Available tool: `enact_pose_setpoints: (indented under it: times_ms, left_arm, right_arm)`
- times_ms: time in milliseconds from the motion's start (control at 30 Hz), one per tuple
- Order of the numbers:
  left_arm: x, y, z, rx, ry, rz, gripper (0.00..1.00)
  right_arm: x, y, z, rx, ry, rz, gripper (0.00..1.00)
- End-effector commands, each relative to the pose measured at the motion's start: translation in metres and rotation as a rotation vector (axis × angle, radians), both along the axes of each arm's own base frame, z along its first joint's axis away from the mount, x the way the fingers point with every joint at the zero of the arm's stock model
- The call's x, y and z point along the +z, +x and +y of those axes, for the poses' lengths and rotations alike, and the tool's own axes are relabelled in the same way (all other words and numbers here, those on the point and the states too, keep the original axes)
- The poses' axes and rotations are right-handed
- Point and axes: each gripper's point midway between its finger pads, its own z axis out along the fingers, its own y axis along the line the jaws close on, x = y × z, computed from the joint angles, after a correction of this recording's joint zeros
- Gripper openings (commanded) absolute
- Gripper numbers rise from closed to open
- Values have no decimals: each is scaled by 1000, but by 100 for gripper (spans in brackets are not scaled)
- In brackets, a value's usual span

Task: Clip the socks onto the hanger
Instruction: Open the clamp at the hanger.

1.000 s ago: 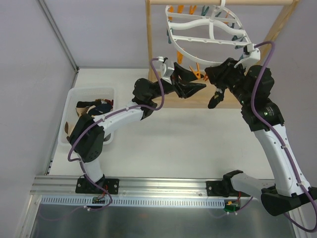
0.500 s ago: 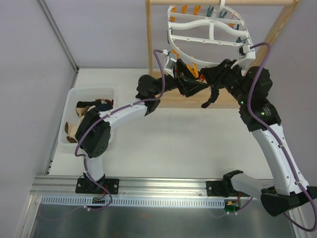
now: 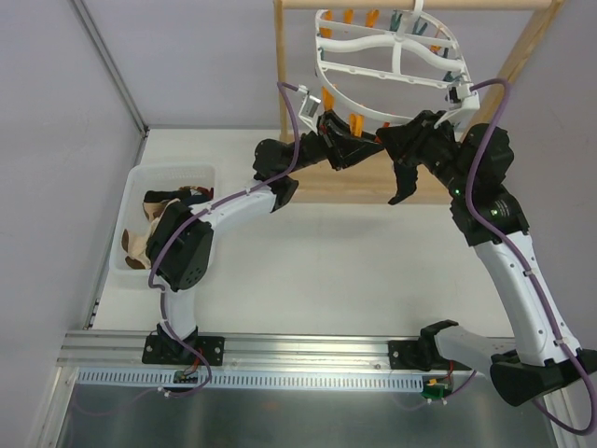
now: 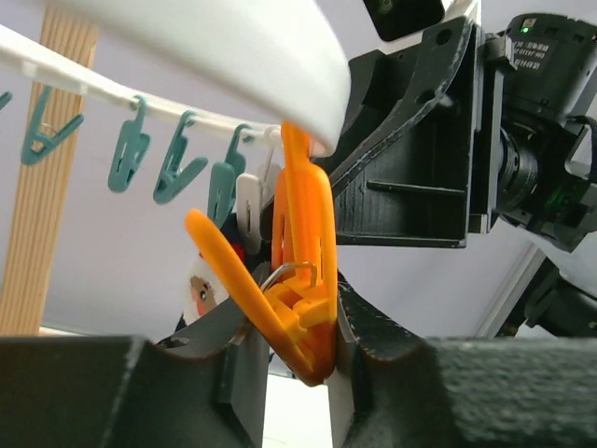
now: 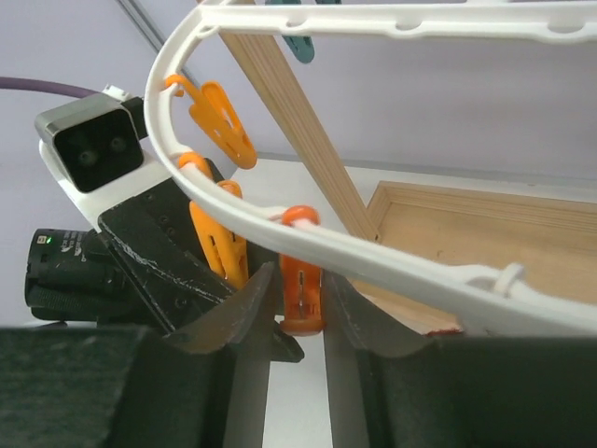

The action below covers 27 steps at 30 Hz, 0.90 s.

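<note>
The white oval hanger (image 3: 392,65) hangs from the wooden stand, ringed with orange and teal pegs. My left gripper (image 3: 350,145) is up at its near rim, shut on an orange peg (image 4: 303,280) and squeezing it so that one arm splays out. A dark sock with a white face mark (image 4: 201,285) shows just behind the left finger; what holds it is hidden. My right gripper (image 3: 387,140) faces the left one, its fingers closed around a neighbouring orange peg (image 5: 300,280) under the rim (image 5: 373,257). More socks (image 3: 173,201) lie in the bin.
A white bin (image 3: 131,201) stands at the left of the table. The light wooden stand (image 3: 280,84) has a post on each side and a base board (image 5: 485,233) behind the grippers. Teal pegs (image 4: 177,159) line the hanger's far rim.
My left gripper has stayed at the hanger's near rim and closed on the orange peg. The dark sock below it is still in the top view. The right gripper barely moved.
</note>
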Motion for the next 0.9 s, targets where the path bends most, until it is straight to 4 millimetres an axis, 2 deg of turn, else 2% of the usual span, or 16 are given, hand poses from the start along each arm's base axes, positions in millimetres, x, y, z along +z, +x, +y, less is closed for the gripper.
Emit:
enact_pose_setpoints:
  times_ms: [0, 33, 67, 167, 267, 400, 467, 533, 567, 733, 867]
  left_arm:
    - [29, -7, 10, 10, -60, -87, 18]
    - [28, -7, 9, 19, -54, -95, 17]
    - [25, -6, 9, 30, -42, -95, 15]
    - [25, -6, 12, 90, -28, -146, 14]
    - [22, 0, 15, 205, 2, -211, 13]
    - [24, -10, 12, 333, 40, -312, 13]
    - [22, -7, 12, 422, 58, -363, 12]
    - [25, -14, 9, 459, 61, -390, 12]
    - [27, -9, 11, 519, 63, -409, 12]
    - [25, -16, 2, 629, 84, -487, 12]
    - [23, -13, -1, 672, 92, -479, 12]
  right_arm:
    - [23, -11, 6, 53, 27, -60, 29]
    - [22, -11, 5, 51, 28, -54, 31]
    - [24, -11, 4, 46, 27, -50, 40]
    - [20, -8, 0, 14, 25, -16, 56]
    - [17, -6, -8, -38, 29, 21, 67]
    - [19, -4, -22, -122, 38, 42, 67]
    - [18, -2, -27, -153, 33, 52, 66]
    - [15, -3, -28, -158, 23, 73, 65]
    - [11, -1, -28, -161, 18, 87, 65]
    - [4, 1, -28, -170, 15, 115, 62]
    - [6, -1, -33, -194, 22, 104, 60]
